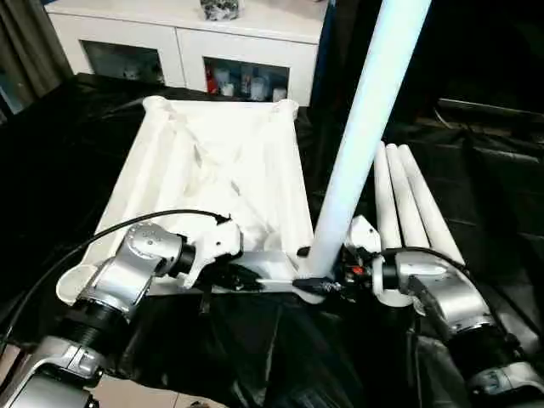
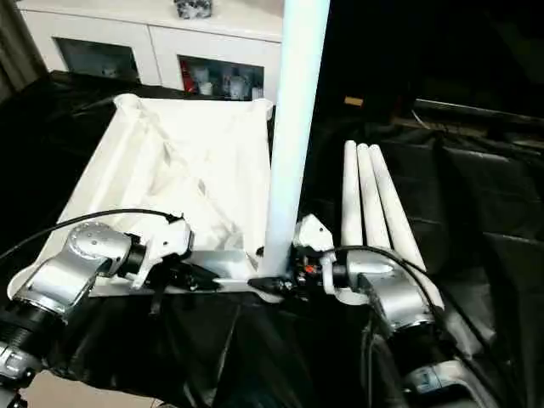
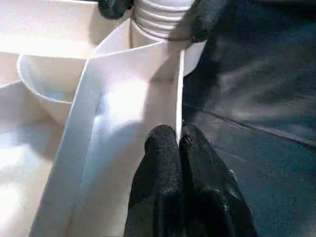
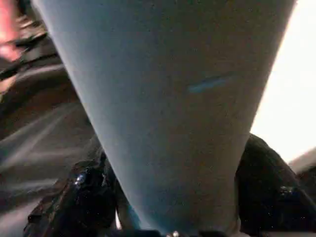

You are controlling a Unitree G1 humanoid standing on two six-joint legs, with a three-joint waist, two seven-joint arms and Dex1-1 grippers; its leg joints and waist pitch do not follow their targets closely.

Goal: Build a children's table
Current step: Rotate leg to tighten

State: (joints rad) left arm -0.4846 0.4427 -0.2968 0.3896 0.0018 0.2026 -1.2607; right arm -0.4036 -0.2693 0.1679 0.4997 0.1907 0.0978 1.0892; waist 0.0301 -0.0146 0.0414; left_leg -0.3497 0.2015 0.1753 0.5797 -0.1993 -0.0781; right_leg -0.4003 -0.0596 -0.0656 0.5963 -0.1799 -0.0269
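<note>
The white tabletop (image 1: 212, 161) lies underside up on black cloth, its ribs and round corner sockets showing. One white leg (image 1: 361, 127) stands upright, slightly tilted, at the near right corner socket (image 1: 310, 289). My right gripper (image 1: 321, 282) is shut on this leg's lower end, and its fingers (image 4: 84, 197) flank the tube (image 4: 173, 98). My left gripper (image 1: 246, 274) is shut on the tabletop's thin near wall (image 3: 178, 89), pinched between its fingertips (image 3: 163, 163). The leg's ribbed end (image 3: 158, 15) sits in the socket just beyond.
Three more white legs (image 1: 408, 204) lie side by side on the black cloth (image 1: 476, 170) to the right of the tabletop. A white cabinet (image 1: 187, 42) with glass doors stands behind. A black cable (image 1: 102, 234) arcs over my left forearm.
</note>
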